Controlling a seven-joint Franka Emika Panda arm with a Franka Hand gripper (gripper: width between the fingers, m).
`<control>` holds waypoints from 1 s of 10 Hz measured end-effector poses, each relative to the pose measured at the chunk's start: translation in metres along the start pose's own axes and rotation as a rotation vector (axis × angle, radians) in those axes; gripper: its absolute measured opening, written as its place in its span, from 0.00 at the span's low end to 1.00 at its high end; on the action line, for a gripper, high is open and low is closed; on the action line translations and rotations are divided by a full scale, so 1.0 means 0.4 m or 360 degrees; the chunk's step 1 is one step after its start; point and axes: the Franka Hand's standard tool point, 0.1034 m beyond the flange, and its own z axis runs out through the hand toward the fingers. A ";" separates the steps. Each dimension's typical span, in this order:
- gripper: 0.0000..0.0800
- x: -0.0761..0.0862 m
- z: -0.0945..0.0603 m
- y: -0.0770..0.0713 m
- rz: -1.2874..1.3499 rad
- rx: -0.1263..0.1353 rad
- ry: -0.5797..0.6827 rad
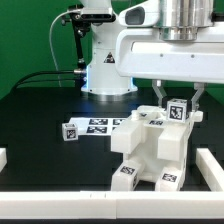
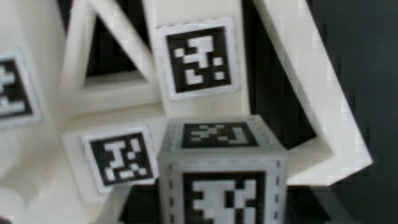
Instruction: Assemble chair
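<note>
We see the pincer point(image 1: 178, 99) clamped on a tagged block point(image 1: 178, 111) atop the half-built chair point(image 1: 148, 152), which stands on the tabletop point(image 1: 40, 110). A tilted block could jam or shove the chair. Both views show the rails point(image 2: 294, 90) behind the block, and only the exterior view shows the marker board point(image 1: 95, 127).

The exterior view stands off the table point(image 1: 40, 115), a little above it. It faces across to the arm's base point(image 1: 105, 75) at 12 o'clock and sits far enough back to take in the whole chair point(image 1: 150, 150) between 4 and 5 o'clock. The wrist view rides above the gripper point(image 1: 178, 103) and looks down from very near, so tags fill its frame. Both views share the tagged block point(image 1: 177, 111), the block point(image 2: 217, 170) nearest the wrist lens.
</note>
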 end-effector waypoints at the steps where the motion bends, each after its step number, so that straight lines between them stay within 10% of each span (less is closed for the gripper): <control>1: 0.36 -0.001 0.000 -0.001 0.0080 0.0005 -0.0004; 10: 0.36 -0.010 0.003 -0.010 0.0842 0.0039 -0.0050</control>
